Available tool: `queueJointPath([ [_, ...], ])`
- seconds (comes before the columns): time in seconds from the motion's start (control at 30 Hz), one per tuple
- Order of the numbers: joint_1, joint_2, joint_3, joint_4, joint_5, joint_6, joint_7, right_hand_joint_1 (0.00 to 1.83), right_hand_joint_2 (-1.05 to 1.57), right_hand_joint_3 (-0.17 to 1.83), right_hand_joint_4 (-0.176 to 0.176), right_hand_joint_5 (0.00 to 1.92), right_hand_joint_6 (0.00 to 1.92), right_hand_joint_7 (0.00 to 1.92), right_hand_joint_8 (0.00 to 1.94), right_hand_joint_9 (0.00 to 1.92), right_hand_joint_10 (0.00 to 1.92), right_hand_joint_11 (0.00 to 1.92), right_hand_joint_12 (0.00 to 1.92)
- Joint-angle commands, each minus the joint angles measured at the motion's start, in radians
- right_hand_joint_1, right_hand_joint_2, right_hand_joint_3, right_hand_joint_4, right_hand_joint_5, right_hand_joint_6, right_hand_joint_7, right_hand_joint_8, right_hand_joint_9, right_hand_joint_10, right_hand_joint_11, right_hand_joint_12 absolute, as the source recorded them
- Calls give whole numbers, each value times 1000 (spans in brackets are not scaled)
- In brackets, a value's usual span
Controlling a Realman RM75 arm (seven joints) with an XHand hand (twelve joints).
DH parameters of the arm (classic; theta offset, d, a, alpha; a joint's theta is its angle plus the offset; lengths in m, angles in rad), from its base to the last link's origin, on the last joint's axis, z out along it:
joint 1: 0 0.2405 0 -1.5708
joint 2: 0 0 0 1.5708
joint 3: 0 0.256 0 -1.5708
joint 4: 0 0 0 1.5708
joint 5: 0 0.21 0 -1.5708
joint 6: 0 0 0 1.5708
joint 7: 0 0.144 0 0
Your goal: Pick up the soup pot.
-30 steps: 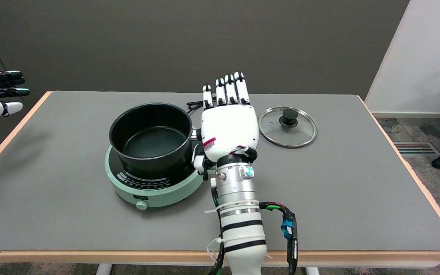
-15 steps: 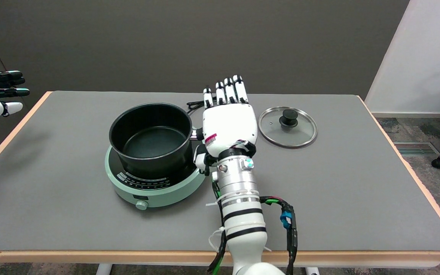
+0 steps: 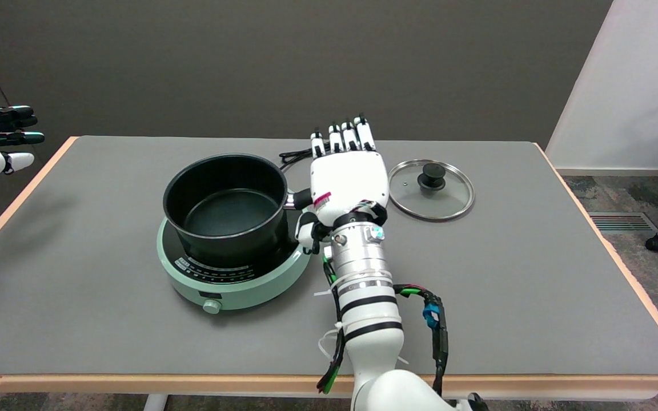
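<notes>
1. Soup pot (image 3: 226, 208): black, lid off, nothing inside, sits upright on a pale green cooker (image 3: 232, 271) at the left-centre of the grey table (image 3: 534, 297).
2. Pot handle (image 3: 300, 200): short dark stub w/ a metal collar, sticks out from the pot's right wall toward the right hand; only its root shows, the rest is hidden under the palm.
3. Right hand (image 3: 349, 182): back of palm up, directly over the handle's outer end, just right of the pot wall.
4. Fingers (image 3: 343, 140): stretched out side by side, pointing toward the table's far edge, past the handle, apart from the pot. They are extended, not curled round anything visible.
5. Thumb (image 3: 305, 231): tucked low on the pot side, near the cooker's right rim, below the handle. Can't tell if it touches the handle or the pot; the palm blocks that spot.
6. Hold: from this angle, can't tell for sure whether the palm rests on the handle or hovers above it; no grip is visible.
7. Glass lid (image 3: 430, 188) w/ black knob: flat on the table, just right of the hand, well apart from the pot.
8. Black cord (image 3: 295, 155): lies behind the pot, near the fingers.
9. Cooker: control strip and a round knob (image 3: 211, 306) face the near edge.
</notes>
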Motion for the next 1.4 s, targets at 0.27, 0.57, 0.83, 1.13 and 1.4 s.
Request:
queueJointPath([
  [0.27,-17,25,-73,136,-119,-30,8,848,419,1003,49,359,169,318,167,239,224,97,476],
  [0.57,-22,32,-73,137,-166,-50,8,643,473,875,45,285,163,265,164,204,216,98,490],
  [0.83,-16,40,-66,135,-164,-54,8,459,482,909,41,239,173,212,155,129,298,55,561],
  [1.13,-11,48,-62,136,-157,-54,8,459,478,906,40,233,174,203,156,123,294,57,555],
  [1.4,-10,54,-59,135,-159,-54,8,916,-166,249,-19,164,164,164,164,164,164,164,164],
])
